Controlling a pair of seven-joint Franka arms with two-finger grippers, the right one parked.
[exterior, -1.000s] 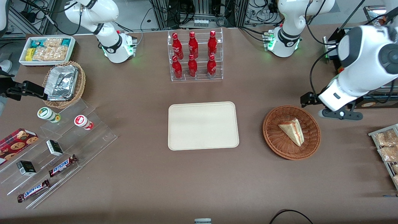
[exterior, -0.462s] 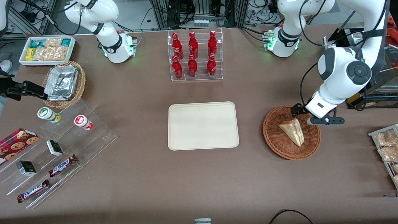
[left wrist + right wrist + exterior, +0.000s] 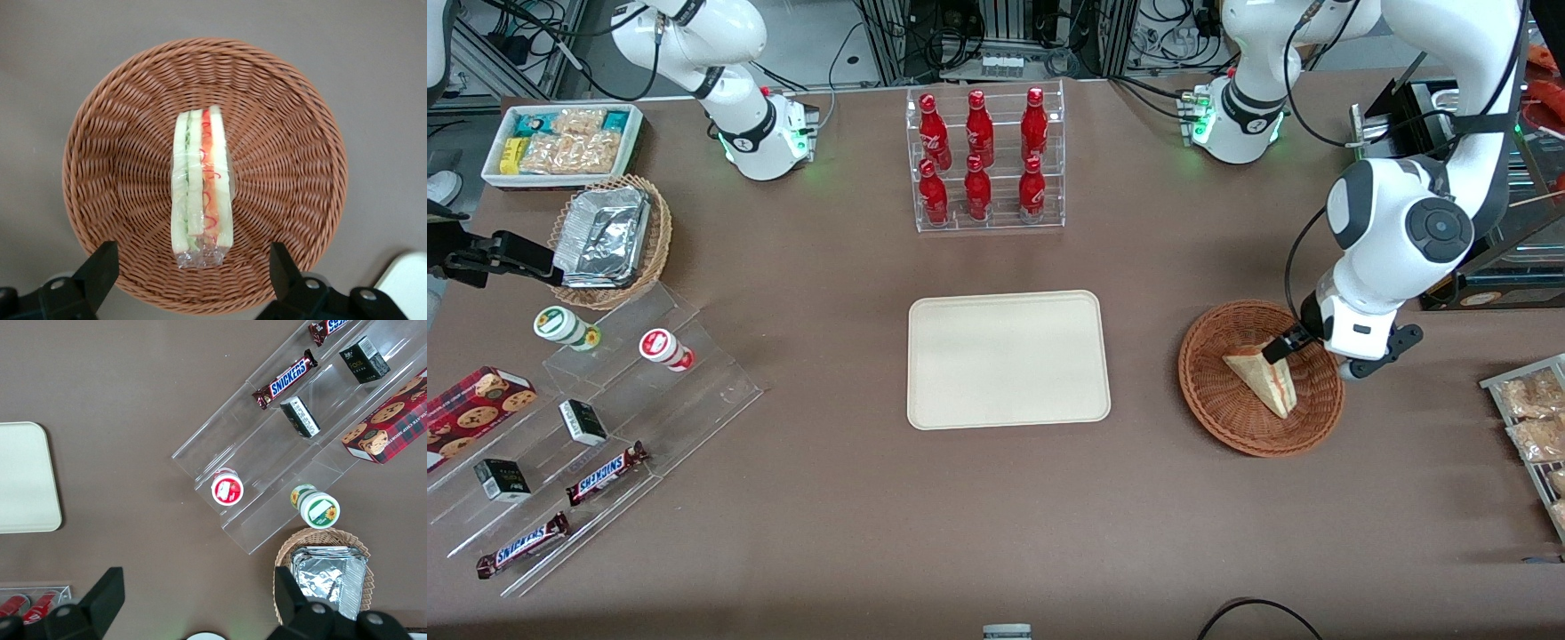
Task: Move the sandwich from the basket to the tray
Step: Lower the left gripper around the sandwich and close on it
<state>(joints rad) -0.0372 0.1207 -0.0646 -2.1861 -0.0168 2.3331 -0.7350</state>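
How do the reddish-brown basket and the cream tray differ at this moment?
The basket is round, woven and reddish-brown; the tray is rectangular, smooth and cream. The basket holds the sandwich, with the open gripper above it; the tray holds nothing. Both are shallow and sit on the brown table.

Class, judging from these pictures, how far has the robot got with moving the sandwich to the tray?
Done: the gripper hangs open over the basket, one finger either side of the sandwich. In hand: nothing is gripped; the sandwich lies in the basket. Left: closing on it, lifting, and carrying it to the bare tray.
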